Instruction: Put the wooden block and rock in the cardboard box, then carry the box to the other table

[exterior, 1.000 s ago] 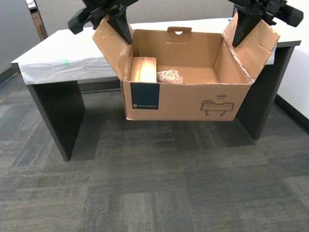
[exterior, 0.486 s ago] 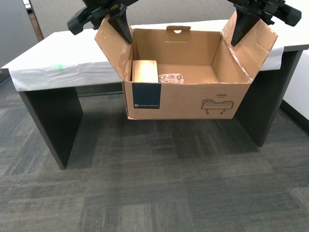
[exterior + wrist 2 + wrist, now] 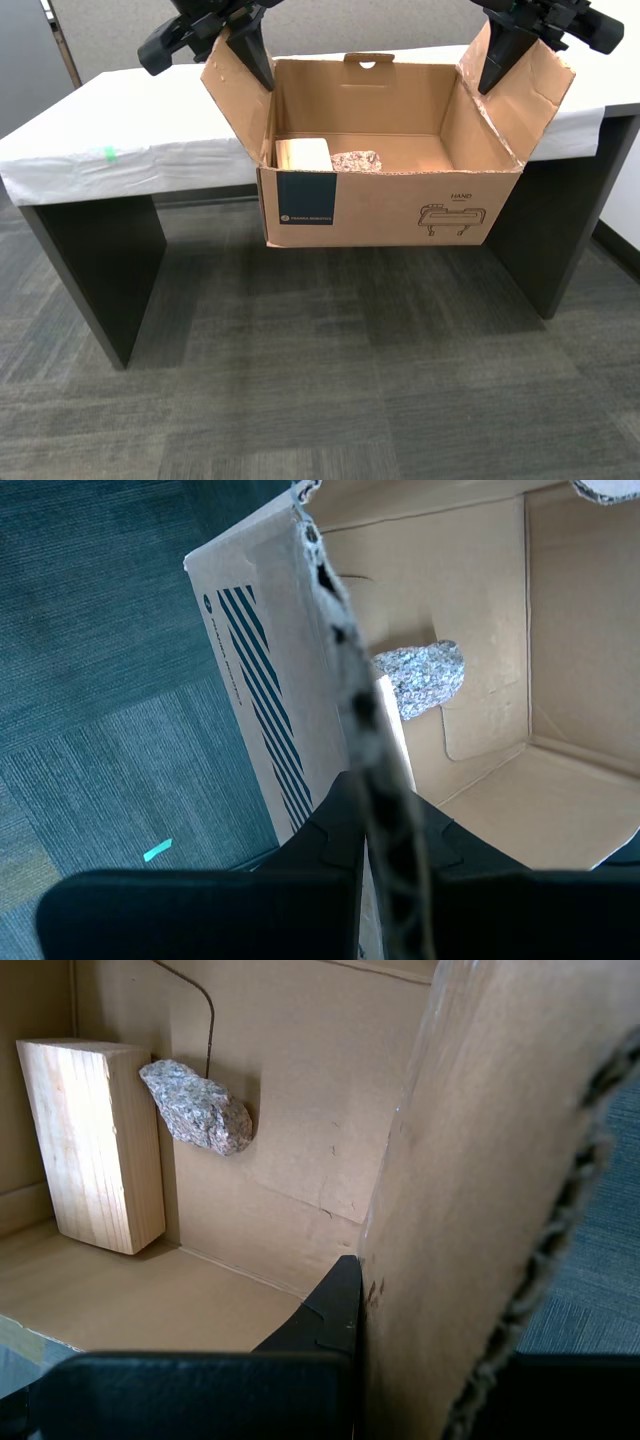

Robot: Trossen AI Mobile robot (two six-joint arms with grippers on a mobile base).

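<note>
You see the cardboard box (image 3: pixel 390 205) held off the floor in front of the white-draped desk (image 3: pixel 120 130). My first gripper (image 3: pixel 497 62) pinches the side flap at the exterior view's right; my second gripper (image 3: pixel 252 60) pinches the flap at the exterior view's left. Inside, the wooden block (image 3: pixel 95 1140) rests on the box floor against that left wall, with the rock (image 3: pixel 198 1107) touching it.

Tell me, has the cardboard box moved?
Yes. The cardboard box has come closer to the white-draped table: its green tape mark now sits farther from the box, toward the exterior view's left.
</note>
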